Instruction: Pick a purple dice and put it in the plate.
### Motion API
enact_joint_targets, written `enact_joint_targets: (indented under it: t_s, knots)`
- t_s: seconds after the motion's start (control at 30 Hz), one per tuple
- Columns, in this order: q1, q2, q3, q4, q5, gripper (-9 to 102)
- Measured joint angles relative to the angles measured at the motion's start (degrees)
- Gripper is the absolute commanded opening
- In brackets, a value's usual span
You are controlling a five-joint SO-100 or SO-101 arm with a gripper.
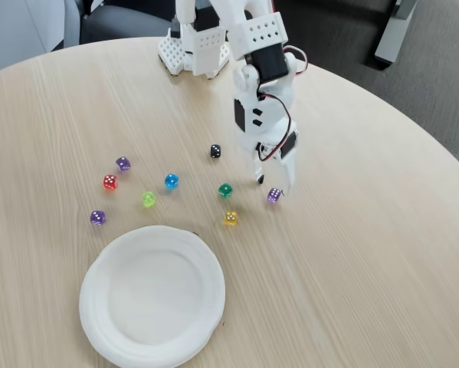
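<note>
Three purple dice lie on the round wooden table: one (274, 195) right of centre, one (122, 163) at the left, and one (97, 218) further left, near the plate. My white gripper (273, 185) reaches down over the right-hand purple die, open, with a fingertip on either side of it and the die resting on the table just below and between them. The white plate (106, 322) sits at the lower left with nothing in it.
Other dice are scattered between gripper and plate: red (109, 182), blue (172, 181), lime (149, 199), green (225, 190), yellow (231, 218) and black (215, 151). The arm's base (191, 46) stands at the table's far edge. The table's right side is bare wood.
</note>
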Motion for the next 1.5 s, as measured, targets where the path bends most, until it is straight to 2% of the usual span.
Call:
enact_joint_targets:
  t_s: [0.5, 0.9, 1.37, 1.5]
  knots:
    - [-3.43, 0.0, 0.0, 0.0, 1.14, 18]
    - [2.9, -0.09, 0.0, 0.0, 1.93, 19]
    - [3.08, -0.09, 0.0, 0.0, 1.05, 8]
    - [3.08, -0.09, -0.09, 0.0, 1.05, 2]
